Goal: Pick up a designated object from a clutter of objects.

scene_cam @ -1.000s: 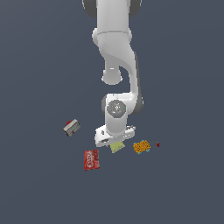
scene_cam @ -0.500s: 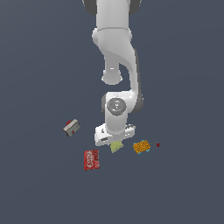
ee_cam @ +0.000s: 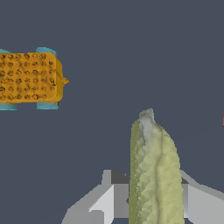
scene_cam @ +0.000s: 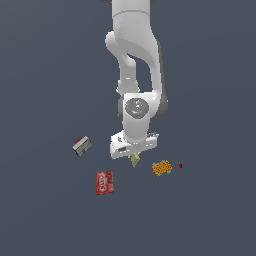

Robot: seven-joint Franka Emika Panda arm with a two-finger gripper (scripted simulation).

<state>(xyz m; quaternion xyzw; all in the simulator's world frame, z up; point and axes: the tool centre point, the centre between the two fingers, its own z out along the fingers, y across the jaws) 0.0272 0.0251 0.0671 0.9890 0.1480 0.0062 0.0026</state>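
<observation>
Exterior view high, wrist view close.

Flat, even, rather dim light is filling both views, with no cast shadows showing on the dark blue-grey ground and no glare anywhere. In the exterior view the white arm is taking soft shading on its right flank, while the small things low in the frame are rendering coarse, their markings unreadable. In the wrist view the yellow-green pad at lower right is showing faceted, blotchy texture.
</observation>
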